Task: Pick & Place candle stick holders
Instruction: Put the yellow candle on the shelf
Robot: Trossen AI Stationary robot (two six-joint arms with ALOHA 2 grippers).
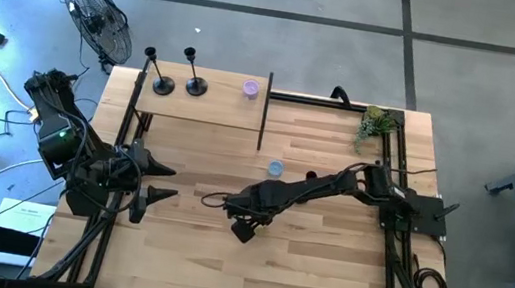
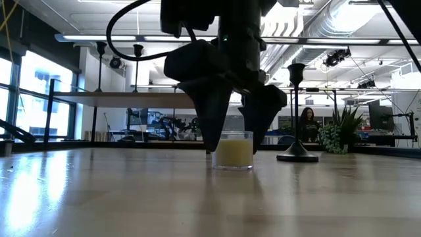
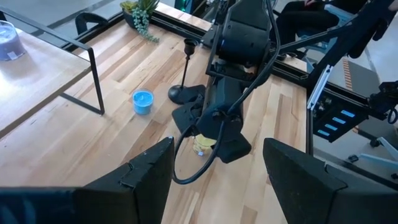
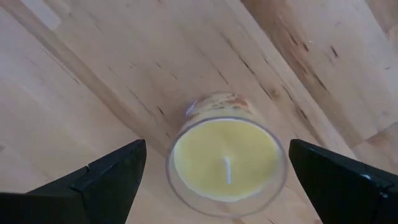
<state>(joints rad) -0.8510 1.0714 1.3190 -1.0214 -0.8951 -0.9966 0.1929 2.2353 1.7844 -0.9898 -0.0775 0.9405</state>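
A wooden surface (image 1: 320, 274) is set on a grey concrete floor, with a raised shelf (image 1: 212, 107) over its far left part and a fan (image 1: 99, 16) beyond the far left corner. In the low view an open hall with windows and ceiling ducts is seen behind, and a person sits far off.

The right arm is stretched from the right side toward the middle, its wrist bent down so that the right end effector (image 1: 244, 225) points at the surface. Its fingers are spread wide on either side of a yellow candle (image 4: 226, 162) in a glass jar; in the right wrist view clear gaps are seen between jar and fingers. The left arm is folded at the left edge, with the left end effector (image 1: 163, 183) held level and pointed right, its fingers parted and holding nothing.

Two holders (image 1: 190, 72) stand upright on the shelf, side by side, far and left of both end effectors. A third holder (image 3: 185, 71) stands on the surface just beyond the right arm's wrist, near a blue candle (image 3: 142, 102). A purple candle (image 1: 250, 88) sits on the shelf's right end, and a plant (image 1: 373, 123) at the far right.
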